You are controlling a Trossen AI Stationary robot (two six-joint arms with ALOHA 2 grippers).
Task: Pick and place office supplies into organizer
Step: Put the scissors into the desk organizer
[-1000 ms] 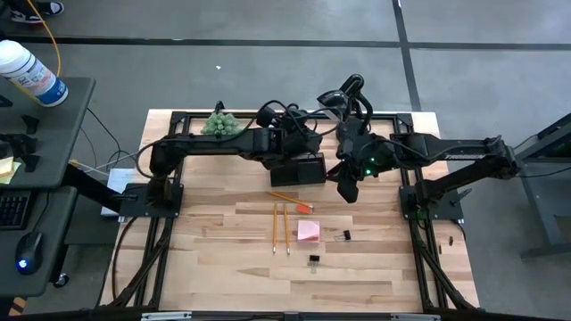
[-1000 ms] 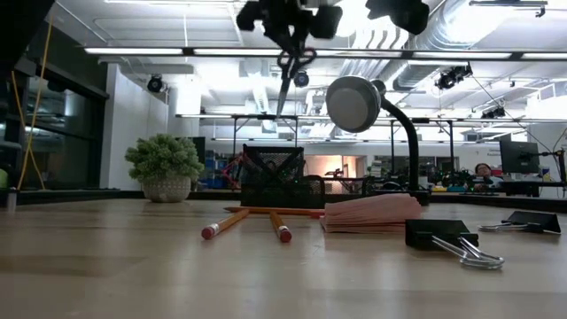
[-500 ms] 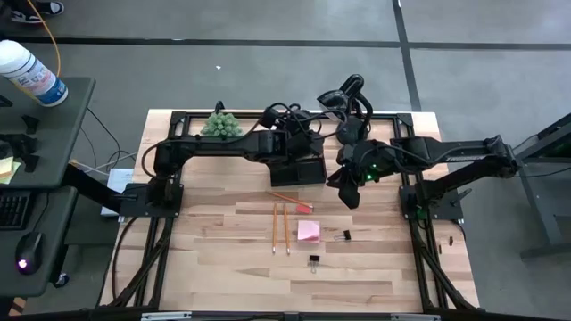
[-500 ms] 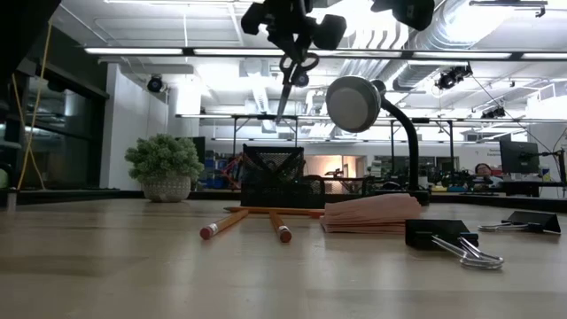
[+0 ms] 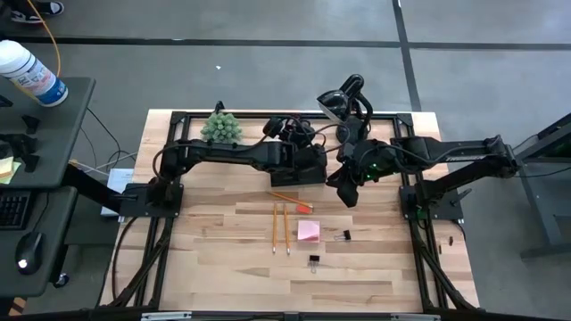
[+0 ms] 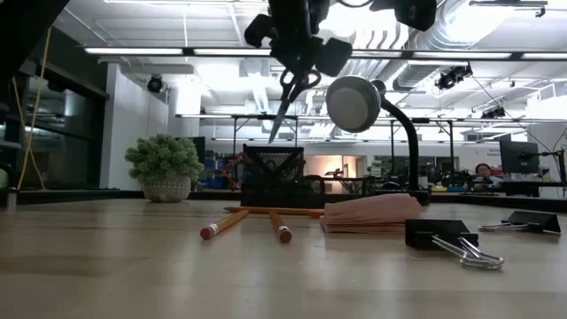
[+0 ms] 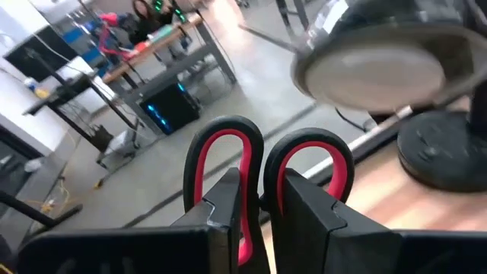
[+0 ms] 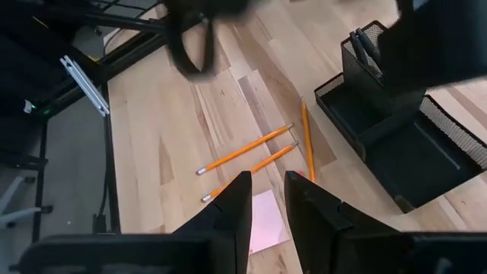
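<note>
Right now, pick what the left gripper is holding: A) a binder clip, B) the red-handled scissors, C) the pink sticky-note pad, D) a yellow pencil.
B: the left gripper is shut on the red-handled scissors, its fingers through the handle loops, blades hanging above the organizer in the low view.

No readable text, labels, brands, numbers or signs in any view. The white bottle (image 5: 33, 73) with a blue label on the side desk carries print, but it's too small to make out. Monitors in the room behind the table show nothing legible.
</note>
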